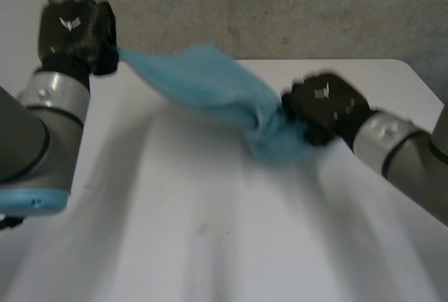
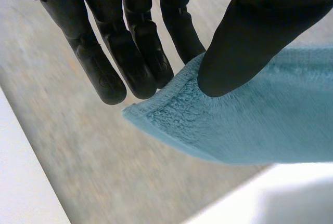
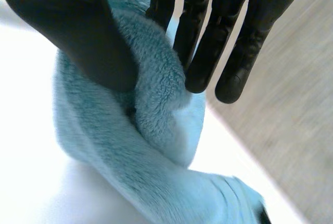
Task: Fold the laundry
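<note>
Head view, from the left: the left arm [image 1: 42,127], grey with a light-blue cap, rises to the left hand [image 1: 77,32], which is held up at the far left corner of the white table [image 1: 210,239], in front of a grey wall [image 1: 280,8]. A small white mark [image 1: 70,24] sits on the back of that hand, too blurred to read as a word or brand. From this hand a blue towel [image 1: 210,85] runs slantwise down to the right, stretched in the air above the far part of the table. It is widest in its middle and gathered at both ends. Its right end is bunched in the right hand [image 1: 325,106], which is lower, near the table's far edge. A loose fold hangs below that hand, and I cannot tell whether it touches the table. Another white mark [image 1: 322,92] on the back of this hand is just as unreadable. The right arm [image 1: 399,148] enters from the right.

Left wrist view: the thumb [image 2: 250,42] presses a hemmed corner of the towel against the fingers [image 2: 140,63], which lie straight behind the cloth, so the left hand pinches that corner.

Right wrist view: the right hand's thumb [image 3: 78,37] digs into a thick bunch of the fleecy cloth, squeezing it against the straight fingers [image 3: 208,52]. The rest of the towel twists away under the palm, over the white table.
</note>
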Controlling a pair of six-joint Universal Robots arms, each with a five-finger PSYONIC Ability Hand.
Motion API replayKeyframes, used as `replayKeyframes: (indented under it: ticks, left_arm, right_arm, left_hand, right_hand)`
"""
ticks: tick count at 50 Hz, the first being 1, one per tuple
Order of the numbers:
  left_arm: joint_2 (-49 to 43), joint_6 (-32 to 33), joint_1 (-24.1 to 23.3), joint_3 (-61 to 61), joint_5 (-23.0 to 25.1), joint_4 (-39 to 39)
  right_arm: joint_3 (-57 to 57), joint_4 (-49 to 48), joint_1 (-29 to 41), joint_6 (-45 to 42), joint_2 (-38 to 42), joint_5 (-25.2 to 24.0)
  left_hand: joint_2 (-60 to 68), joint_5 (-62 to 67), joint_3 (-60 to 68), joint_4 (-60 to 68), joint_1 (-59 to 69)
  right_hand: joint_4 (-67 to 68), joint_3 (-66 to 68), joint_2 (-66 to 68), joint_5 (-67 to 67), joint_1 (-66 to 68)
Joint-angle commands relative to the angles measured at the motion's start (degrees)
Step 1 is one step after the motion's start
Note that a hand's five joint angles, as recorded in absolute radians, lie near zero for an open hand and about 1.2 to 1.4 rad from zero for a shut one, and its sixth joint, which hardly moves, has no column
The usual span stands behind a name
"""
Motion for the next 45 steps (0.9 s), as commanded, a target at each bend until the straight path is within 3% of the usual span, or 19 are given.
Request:
replayKeyframes:
  ticks: [1, 7, 9, 12, 20, 31, 37, 45]
  left_arm:
    - [0.0, 0.26, -0.08, -4.5, 0.24, -0.21]
    - [2.8, 0.26, -1.65, -1.26, 0.24, -0.12]
    - [3.86, 0.17, -2.19, -0.02, 0.24, -0.12]
    - [5.61, 0.08, -3.15, 3.21, 0.06, -0.38]
    - [8.43, 0.08, -7.98, 7.71, 0.06, -3.98]
    - [12.21, 0.0, -11.5, 7.02, -0.11, -4.25]
    - [13.53, -0.01, -13.53, 6.05, -0.2, -4.69]
    - [16.78, -0.09, -15.55, 4.11, -0.38, -4.95]
  right_arm:
    - [-2.61, 13.74, -5.32, -11.26, 1.12, 2.53]
    - [-4.47, 11.45, -5.85, 3.98, -2.57, 3.07]
    - [-2.9, 10.4, -5.77, 11.67, -6.94, 2.89]
    - [0.7, 9.87, -5.77, 16.52, -10.03, 2.72]
    - [10.45, 9.87, -5.77, 19.79, -11.97, 2.54]
    - [24.61, 1.54, -5.68, 33.24, -11.71, -2.64]
    - [24.62, -2.35, -4.97, 33.95, -9.16, -3.08]
    - [17.94, -7.27, -1.02, 35.27, 0.51, -0.62]
  left_hand:
    - [11.42, 14.98, 11.68, 11.54, 14.46]
    - [11.42, 14.98, 11.68, 11.54, 14.46]
    - [11.42, 14.98, 11.68, 11.54, 14.46]
    - [11.42, 14.98, 11.68, 11.54, 14.46]
    - [11.42, 14.98, 11.68, 11.54, 14.46]
    - [11.42, 14.98, 11.68, 11.54, 14.46]
    - [11.42, 14.98, 11.68, 11.54, 14.46]
    - [11.42, 14.98, 11.68, 11.54, 14.46]
  right_hand:
    - [-49.4, -48.8, -48.0, -46.49, -35.72]
    - [-49.4, -48.8, -48.0, -46.49, -35.71]
    - [-49.23, -48.63, -47.83, -46.32, -35.55]
    - [-48.23, -47.63, -46.83, -45.32, -34.55]
    - [-42.01, -41.41, -40.61, -39.1, -28.32]
    - [-35.1, -34.5, -33.7, -32.19, -21.41]
    - [-39.47, -38.87, -38.07, -36.56, -25.79]
    - [-38.13, -37.53, -36.73, -35.22, -24.44]
